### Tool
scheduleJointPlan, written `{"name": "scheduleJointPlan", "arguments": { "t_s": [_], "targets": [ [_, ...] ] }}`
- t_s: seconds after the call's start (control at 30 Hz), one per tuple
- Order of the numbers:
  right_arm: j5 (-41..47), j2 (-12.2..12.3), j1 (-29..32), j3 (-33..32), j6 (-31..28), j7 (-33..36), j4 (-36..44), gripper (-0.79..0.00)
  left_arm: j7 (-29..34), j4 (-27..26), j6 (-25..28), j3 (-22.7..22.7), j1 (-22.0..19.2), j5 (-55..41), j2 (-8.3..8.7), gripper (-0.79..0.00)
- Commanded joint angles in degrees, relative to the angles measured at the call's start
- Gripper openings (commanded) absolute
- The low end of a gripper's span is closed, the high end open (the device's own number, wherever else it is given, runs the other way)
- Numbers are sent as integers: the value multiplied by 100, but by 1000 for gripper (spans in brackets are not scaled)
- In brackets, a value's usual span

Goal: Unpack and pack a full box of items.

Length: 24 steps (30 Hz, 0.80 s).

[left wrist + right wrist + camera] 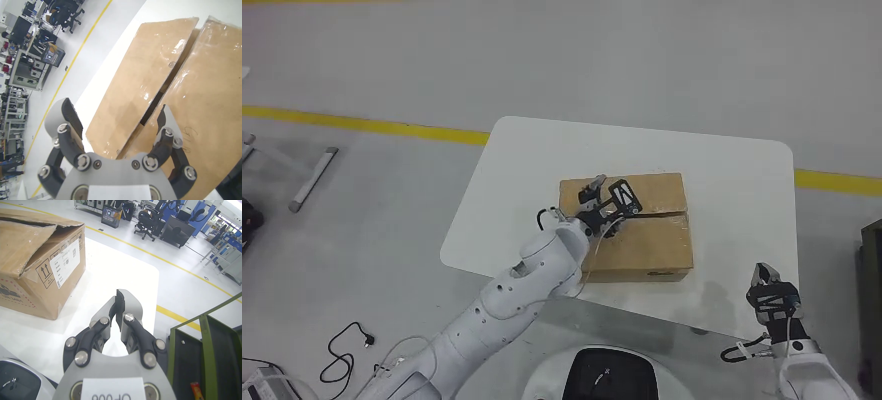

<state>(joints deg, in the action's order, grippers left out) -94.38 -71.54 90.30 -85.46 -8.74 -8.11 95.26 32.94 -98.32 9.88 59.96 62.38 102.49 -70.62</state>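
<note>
On the white counter [722, 190], toward its middle, we find the cardboard box [627, 228] lying with its long axis running side to side across the robot's front. Its two top flaps are folded down and meet along a seam [160, 91] that follows that same long axis. A dark slot shows between them, so we judge the box not sealed tight. Clear glossy tape wrinkles over the brown board, and from the right wrist the near flap [24, 239] looks creased and ragged at its corner, sagging a little over the side wall that carries a white label [65, 262].

Directly above the seam's end, on the side nearest the left arm, the left end effector [609, 192] hangs released, its ribbed pads spread wide and nothing between them. One fingertip [164, 113] sits over the near flap just beside the slot, while the other [66, 108] is out past the far flap's edge. The flap edge thus lies between the jaws, which we take as the relation any lift of the flap would depend on.

Well apart, near the counter's right front corner, the right end effector [764, 280] is clenched on nothing, pads pressed together. We count the left arm by far the nearer. Beyond that corner stands a dark green metal bin [189, 351].
</note>
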Motion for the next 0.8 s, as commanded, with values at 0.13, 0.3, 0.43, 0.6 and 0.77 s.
{"name": "scheduleJointPlan", "arguments": {
  "t_s": [0.13, 0.3, 0.43, 0.6, 0.77],
  "targets": [
    [8, 5, 35, -12, 52, 20, 31, -785, -57, 242, 63, -28, -113, 175, -34, 0],
    [23, 5, 50, -11, 97, 44, 51, -785, -272, 334, 58, -31, -137, 451, -44, 0],
    [22, 6, 59, 2, 119, 55, 84, -785, -651, 379, -104, -34, -102, 782, -45, -252],
    [31, 6, 65, 14, 154, 62, 104, -785, -814, 329, -74, 0, -53, 869, -54, -594],
    [47, 3, 65, 45, 180, 76, 106, -785, -1088, 373, -44, 19, -37, 1130, -52, -785]
  ]
}}
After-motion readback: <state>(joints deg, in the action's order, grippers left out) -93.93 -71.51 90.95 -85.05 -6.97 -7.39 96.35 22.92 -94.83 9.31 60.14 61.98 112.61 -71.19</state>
